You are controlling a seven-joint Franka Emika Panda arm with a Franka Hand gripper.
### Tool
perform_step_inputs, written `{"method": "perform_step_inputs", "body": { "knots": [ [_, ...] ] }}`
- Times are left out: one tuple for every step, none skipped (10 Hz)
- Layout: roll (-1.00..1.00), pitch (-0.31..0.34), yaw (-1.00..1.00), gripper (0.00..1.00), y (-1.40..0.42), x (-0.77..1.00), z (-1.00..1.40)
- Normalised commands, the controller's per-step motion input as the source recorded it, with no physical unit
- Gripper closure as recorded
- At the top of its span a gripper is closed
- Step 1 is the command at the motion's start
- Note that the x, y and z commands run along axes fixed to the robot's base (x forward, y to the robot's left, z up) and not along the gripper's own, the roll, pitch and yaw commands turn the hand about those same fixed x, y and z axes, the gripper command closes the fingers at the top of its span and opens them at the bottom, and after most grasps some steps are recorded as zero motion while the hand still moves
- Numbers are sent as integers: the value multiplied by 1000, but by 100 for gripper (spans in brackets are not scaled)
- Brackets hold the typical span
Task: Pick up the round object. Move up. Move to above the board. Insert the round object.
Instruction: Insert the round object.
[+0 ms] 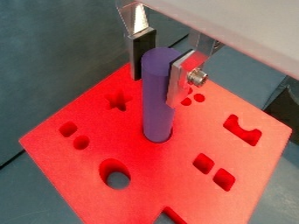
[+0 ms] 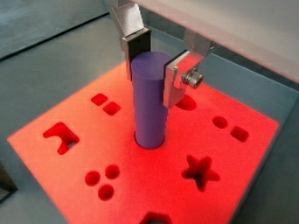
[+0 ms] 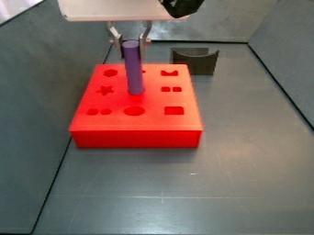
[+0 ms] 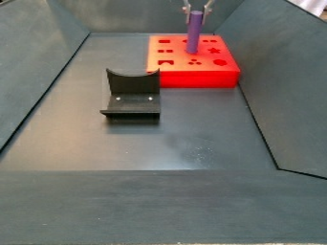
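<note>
Insertion step: round object [image 1: 156, 96] upright in the board [image 1: 82, 166].

Wrist views: hand [image 2: 156, 54] clamped on the peg's top, lower end sunk into a hole near the board's middle. Side views: hand [image 3: 130, 38] directly above the board [image 3: 147, 124]; dark notched block [image 4: 129, 93] well apart on the table. Next, likely: open fingers, lift straight up.

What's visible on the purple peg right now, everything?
The purple peg is a slim, plain, matte cylinder with a flat top. It stands upright, its lower end sunk in a hole near the middle of the red board. The gripper brackets its upper part, finger plates on both sides; actual contact can't be confirmed. Nothing else touches it.
</note>
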Motion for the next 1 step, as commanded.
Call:
{"method": "perform_step_inputs", "body": {
  "knots": [
    [0,-36,0,100,0,-23,0]
  ]
}}
